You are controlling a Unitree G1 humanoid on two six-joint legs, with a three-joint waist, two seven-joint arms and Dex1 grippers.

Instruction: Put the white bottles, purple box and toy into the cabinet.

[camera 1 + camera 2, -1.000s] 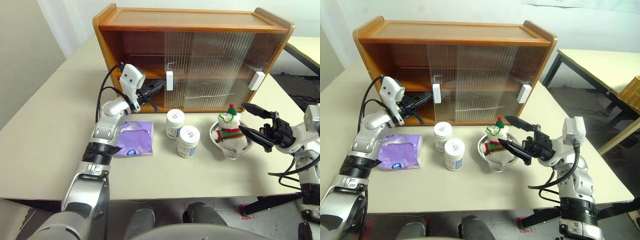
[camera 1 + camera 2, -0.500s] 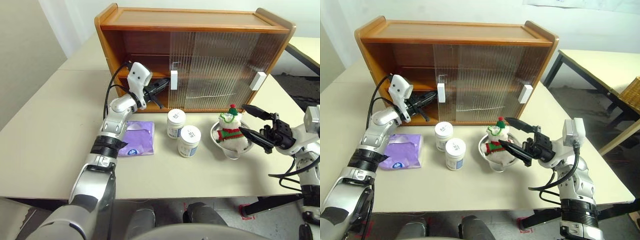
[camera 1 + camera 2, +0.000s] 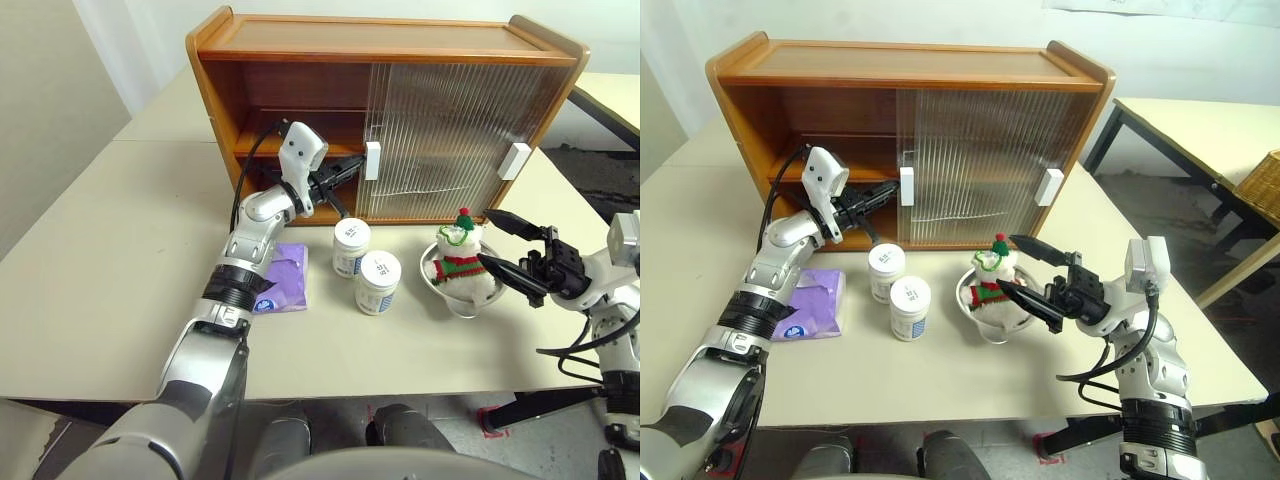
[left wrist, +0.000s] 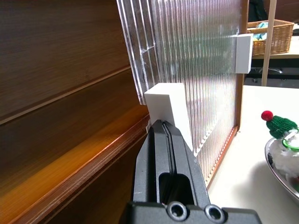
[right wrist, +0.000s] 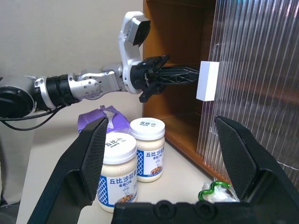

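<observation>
The cabinet (image 3: 385, 60) is a wide box of smooth orange-brown wood standing at the back of the pale bench (image 3: 100, 270). Its two sliding doors (image 3: 450, 130) are ribbed translucent plastic, stacked over the right part of the front, so the left part stands open and shows dark wood walls and an inner shelf (image 3: 262, 147). Each door carries a white block handle; the left handle (image 3: 372, 160) sits at the edge of the opening, the right handle (image 3: 516, 160) near the cabinet's right end.

The left pincer (image 3: 350, 166) has its black fingers pressed together, and their tips rest against the side of the left handle. In the left wrist view the fingers meet the block's flat white face just beside the ribbed panel.

The two bottles (image 3: 350, 246) (image 3: 377, 282) are squat white plastic jars with round screw lids and blue-and-white labels. They stand upright on the bench in front of the cabinet, close together, one nearer the cabinet than the other. To their left lies the purple box (image 3: 280, 280), a soft crinkled lavender packet, flat on the bench and partly under the left forearm.

To their right the toy (image 3: 459, 258), a white plush figure with a red-and-green scarf and red-topped hat, sits in a shallow metal bowl (image 3: 450, 297). The right pincer (image 3: 505, 248) hangs just right of the toy, its pointed black fingers spread wide and holding nothing.
</observation>
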